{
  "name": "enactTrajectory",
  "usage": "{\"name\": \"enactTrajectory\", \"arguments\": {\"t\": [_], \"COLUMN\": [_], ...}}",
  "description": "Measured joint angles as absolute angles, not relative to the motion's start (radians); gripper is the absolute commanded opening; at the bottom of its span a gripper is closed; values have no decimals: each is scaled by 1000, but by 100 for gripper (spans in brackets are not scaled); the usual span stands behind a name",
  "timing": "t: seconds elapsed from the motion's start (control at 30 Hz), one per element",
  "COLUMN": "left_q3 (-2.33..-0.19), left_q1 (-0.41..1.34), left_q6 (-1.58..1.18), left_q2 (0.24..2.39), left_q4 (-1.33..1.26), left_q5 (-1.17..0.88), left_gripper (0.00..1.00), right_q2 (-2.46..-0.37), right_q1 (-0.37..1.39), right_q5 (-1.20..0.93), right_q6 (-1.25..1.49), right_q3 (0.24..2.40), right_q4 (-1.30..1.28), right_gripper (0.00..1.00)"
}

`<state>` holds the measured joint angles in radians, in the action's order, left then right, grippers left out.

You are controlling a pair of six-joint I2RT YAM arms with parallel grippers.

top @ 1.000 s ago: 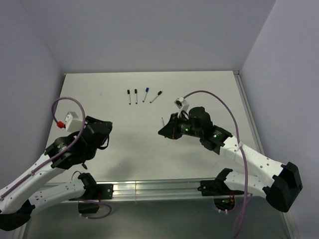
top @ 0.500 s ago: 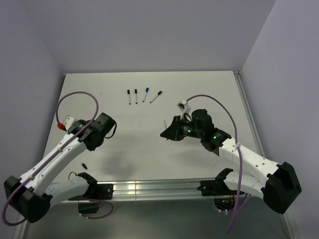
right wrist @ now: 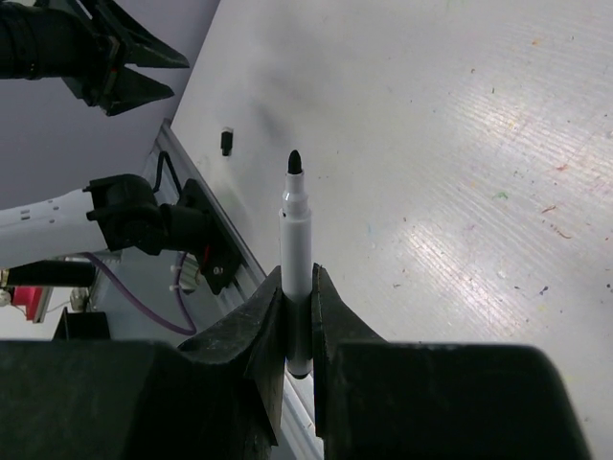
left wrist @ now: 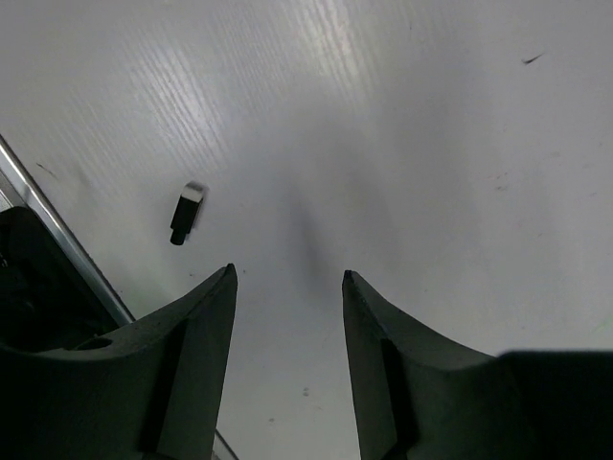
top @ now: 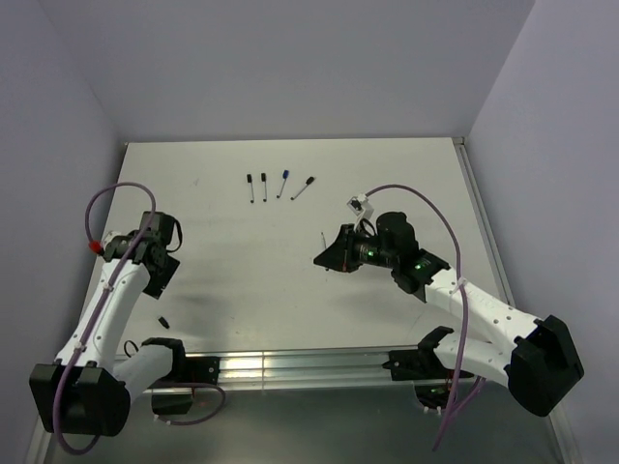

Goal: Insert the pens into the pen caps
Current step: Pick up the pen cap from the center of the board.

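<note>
My right gripper (top: 326,257) is shut on a white pen (right wrist: 296,251) near its back end (right wrist: 297,280), holding it above the table's middle with its dark tip (right wrist: 295,161) uncovered. A small black cap (top: 162,320) lies on the table near the front left; it also shows in the left wrist view (left wrist: 187,213) and the right wrist view (right wrist: 227,142). My left gripper (top: 162,278) is open and empty (left wrist: 287,276), above the table a short way from the cap. Several more pens (top: 264,185) lie in a row at the back, one with a blue end (top: 284,177).
A metal rail (top: 290,367) runs along the table's near edge, close to the cap. Grey walls (top: 58,145) enclose the table on the left, back and right. My left gripper also shows in the right wrist view (right wrist: 144,77).
My left arm has swung left and drawn back towards the table's left side, above the loose cap. My right gripper has barely moved and still holds the pen.
</note>
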<state>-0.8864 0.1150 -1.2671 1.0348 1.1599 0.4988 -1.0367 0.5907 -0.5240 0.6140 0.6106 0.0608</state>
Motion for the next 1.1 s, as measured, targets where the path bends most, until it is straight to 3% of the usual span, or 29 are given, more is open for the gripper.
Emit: {"name": "enactTrajectory", "arguments": {"t": [0.33,0.47,0.63,0.9,1.1], "left_q3": [-733,-718,-718,-718,-707], "left_q1": [-37,-54,-121,-253,-284], "left_q6": [-1171,-1173,-1170,-1139,-1142], "left_q2": [1032,1048,1106,1205,1239], "left_q4": [1078,1076,1076,1073,1057], "left_q5": [304,284,274,259,244], "left_gripper": [57,65,60,64,72], "right_q2": [-1037,-1037,-1037,-1037,-1036], "right_q1": [574,560,547,543,543], "right_q5": [-556,-572,-586,-589,-588], "right_q6": [621,626,631,630,623], "right_q3": [597,593,579,579,579], "right_q4": [83,90,101,103,101], "right_gripper": [0,0,0,0,0]}}
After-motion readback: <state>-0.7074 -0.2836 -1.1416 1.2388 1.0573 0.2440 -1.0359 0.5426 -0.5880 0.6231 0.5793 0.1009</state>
